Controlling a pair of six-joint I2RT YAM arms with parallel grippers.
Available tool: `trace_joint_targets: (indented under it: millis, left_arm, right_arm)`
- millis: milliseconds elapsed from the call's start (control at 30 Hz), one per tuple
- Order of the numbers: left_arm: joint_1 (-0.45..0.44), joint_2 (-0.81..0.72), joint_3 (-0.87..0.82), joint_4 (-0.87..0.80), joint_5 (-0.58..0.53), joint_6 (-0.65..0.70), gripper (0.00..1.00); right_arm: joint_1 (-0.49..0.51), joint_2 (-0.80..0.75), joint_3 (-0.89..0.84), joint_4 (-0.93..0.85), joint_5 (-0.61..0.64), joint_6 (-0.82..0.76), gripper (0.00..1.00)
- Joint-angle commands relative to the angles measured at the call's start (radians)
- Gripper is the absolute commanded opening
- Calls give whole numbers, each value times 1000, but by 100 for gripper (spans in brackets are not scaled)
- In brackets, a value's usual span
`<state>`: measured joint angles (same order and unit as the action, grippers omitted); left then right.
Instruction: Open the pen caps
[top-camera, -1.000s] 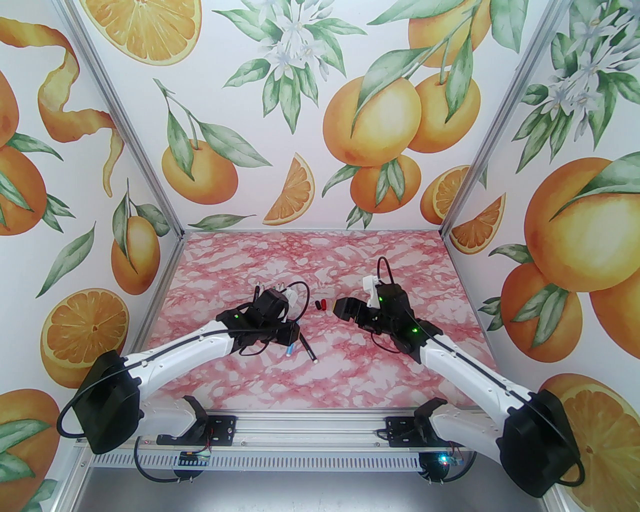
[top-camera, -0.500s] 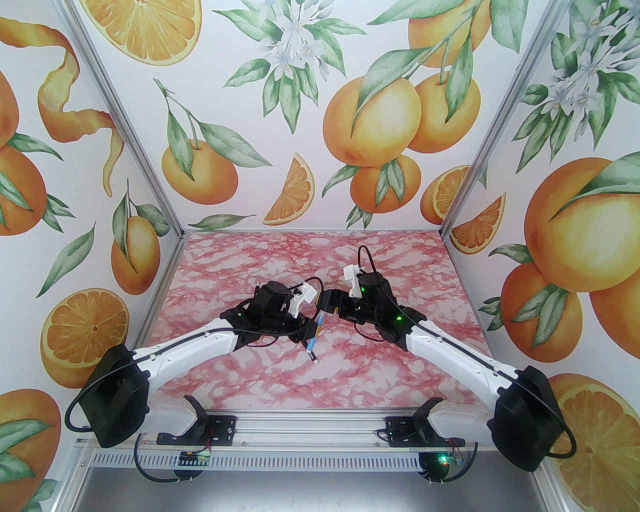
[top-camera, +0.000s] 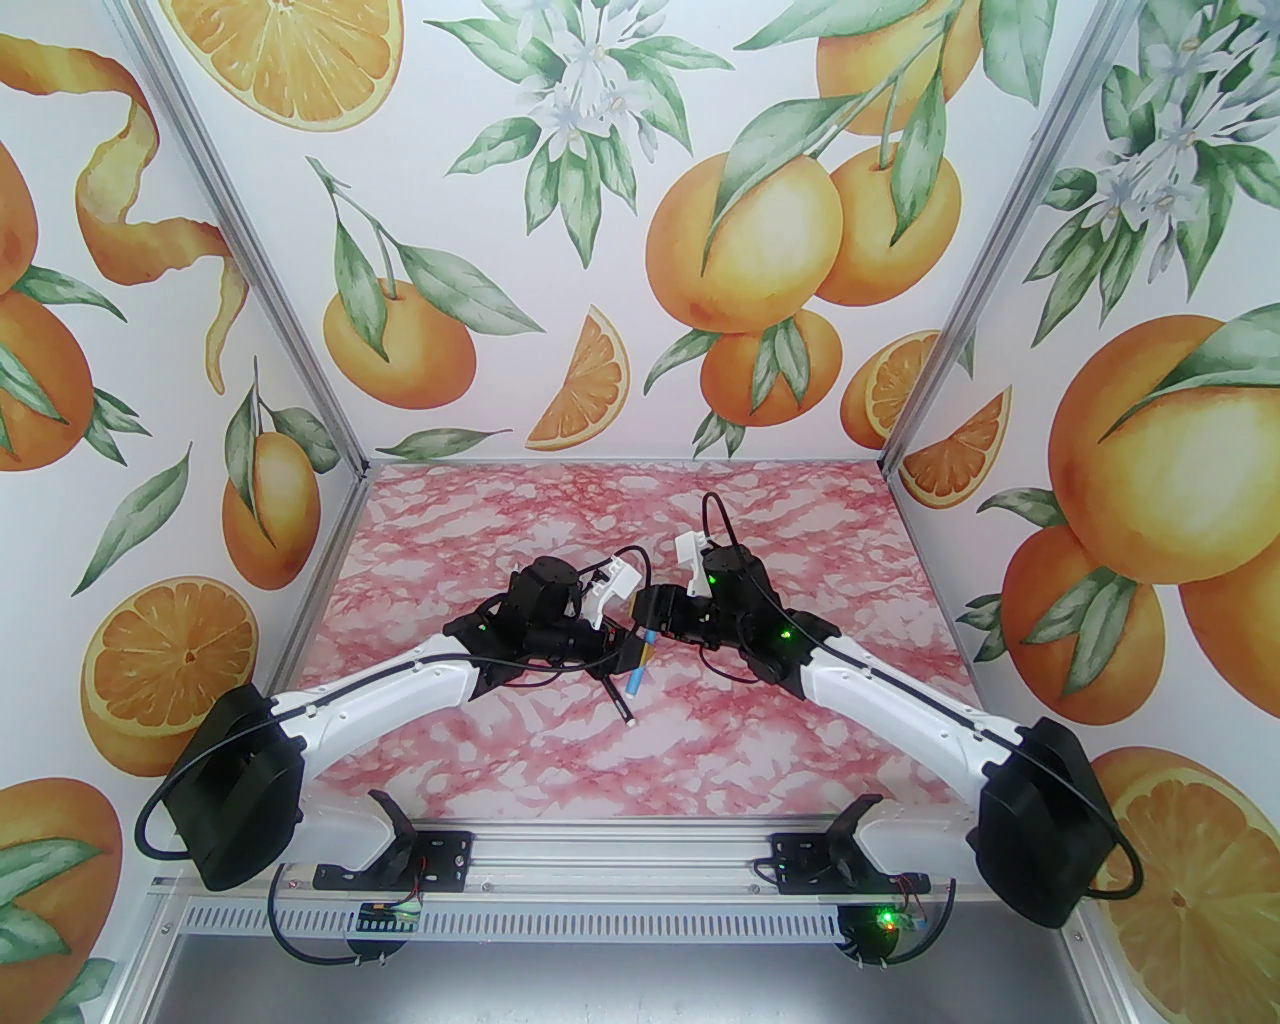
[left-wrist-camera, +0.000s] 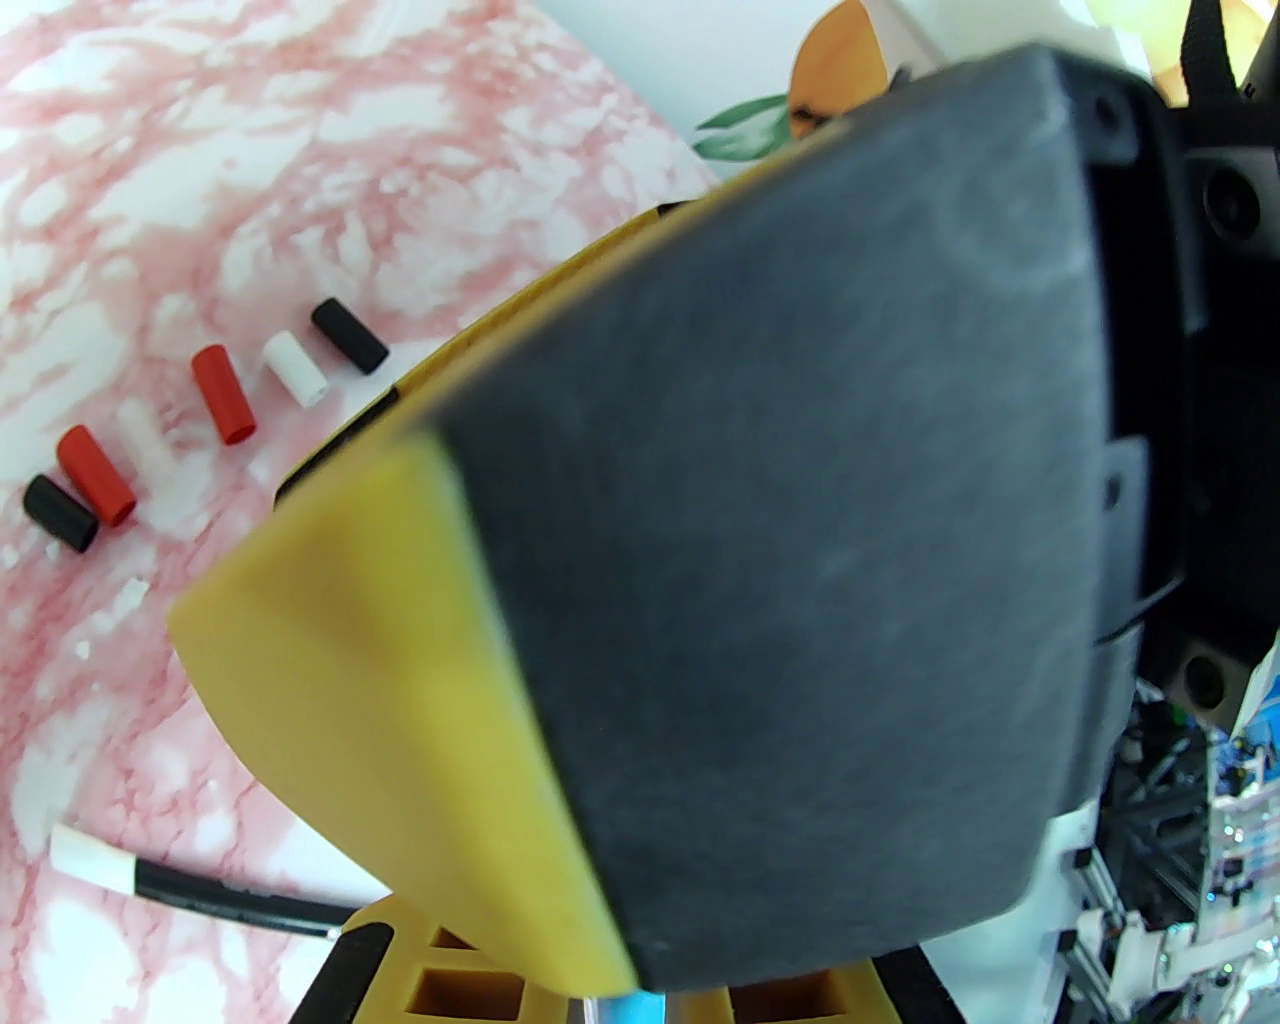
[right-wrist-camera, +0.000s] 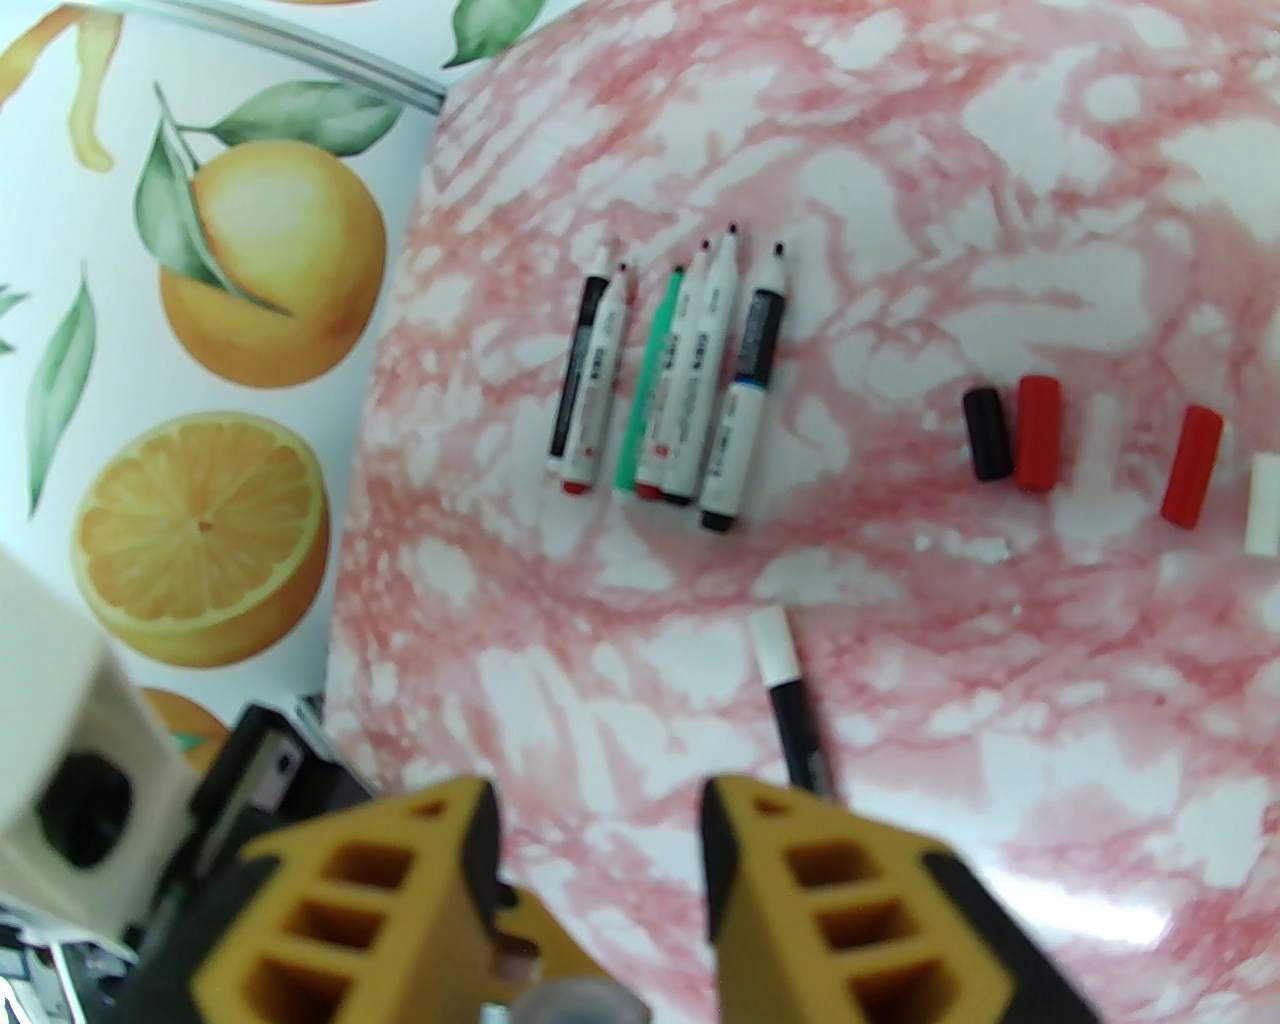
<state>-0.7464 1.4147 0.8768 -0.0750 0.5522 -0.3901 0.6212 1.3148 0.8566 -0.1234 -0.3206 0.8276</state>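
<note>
Right gripper (top-camera: 655, 610) swung left, now meets left gripper (top-camera: 622, 655), which clamps blue-ended pen (top-camera: 637, 680) above table centre. Right jaws narrowed round pen's top; pinch on cap, can't tell. Step: uncapping. Next: firm pinch, straight pull apart.

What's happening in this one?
The left end effector is shut on a blue-ended pen, held above the table. The right end effector has its jaws either side of that pen's upper end; whether it grips is unclear. Six loose caps lie in a row, uncapped pens lie grouped, and a white-capped black pen lies on the table.
</note>
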Motion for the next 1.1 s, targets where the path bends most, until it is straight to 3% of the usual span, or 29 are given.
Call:
trace_joint_targets:
  millis: [0,333,500,767,833,933,1067]
  left_arm:
    - [5,7,19,37,16,-7,14]
    - [5,4,7,51,9,-21,16]
    - [-8,19,-30,153,57,-71,32]
    - [-38,52,-49,223,60,-100,33]
    - [-45,59,-50,224,53,-100,29]
    - [-50,57,-53,218,29,-99,12]
    - [-63,36,-59,194,-43,-81,6]
  right_arm:
    - [7,0,9,-2,23,-9,31]
    - [7,-12,-2,1,28,-13,13]
    - [6,-36,-15,29,28,6,12]
    - [6,-43,-24,99,-17,46,11]
    - [6,-44,-28,111,-21,52,11]
    - [6,-43,-33,109,-9,53,10]
    - [3,-53,-40,58,84,76,8]
